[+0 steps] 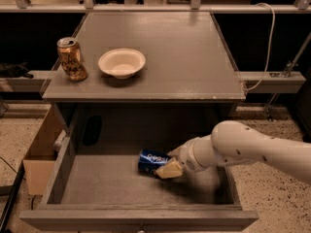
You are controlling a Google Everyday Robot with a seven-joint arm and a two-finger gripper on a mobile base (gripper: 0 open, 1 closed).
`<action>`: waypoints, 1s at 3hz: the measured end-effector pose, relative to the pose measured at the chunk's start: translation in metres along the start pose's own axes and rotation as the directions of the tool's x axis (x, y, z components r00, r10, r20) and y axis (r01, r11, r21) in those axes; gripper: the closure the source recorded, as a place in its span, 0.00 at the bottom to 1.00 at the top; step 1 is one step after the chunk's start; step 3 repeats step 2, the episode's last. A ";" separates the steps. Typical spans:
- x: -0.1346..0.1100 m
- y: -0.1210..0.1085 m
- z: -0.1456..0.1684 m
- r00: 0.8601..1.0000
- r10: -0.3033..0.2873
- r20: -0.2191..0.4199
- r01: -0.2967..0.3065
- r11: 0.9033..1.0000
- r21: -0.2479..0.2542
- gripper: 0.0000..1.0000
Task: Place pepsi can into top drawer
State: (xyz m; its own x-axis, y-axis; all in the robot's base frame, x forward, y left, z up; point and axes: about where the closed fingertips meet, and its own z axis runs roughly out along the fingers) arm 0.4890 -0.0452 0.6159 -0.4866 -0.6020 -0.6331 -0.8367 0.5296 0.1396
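Observation:
The pepsi can (149,160), blue with white lettering, lies on its side inside the open top drawer (116,183), right of the drawer's middle. My gripper (167,162) reaches in from the right on a white arm (243,149). Its tan fingers (170,170) sit on either side of the can's right end and are opening. The can is low in the drawer; I cannot tell whether it touches the flat grey bottom.
On the cabinet top (184,57) stand a gold-brown patterned can (71,58) at the left and a white bowl (121,62) beside it. A cardboard box (41,149) sits left of the drawer. A white cable (265,47) hangs at the right.

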 end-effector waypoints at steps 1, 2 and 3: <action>0.000 0.000 0.000 1.000 0.000 0.000 0.000 1.000 0.000 0.00; 0.000 0.000 0.000 1.000 0.000 0.000 0.000 1.000 0.000 0.00; 0.000 0.000 0.000 1.000 0.000 0.000 0.000 1.000 0.000 0.00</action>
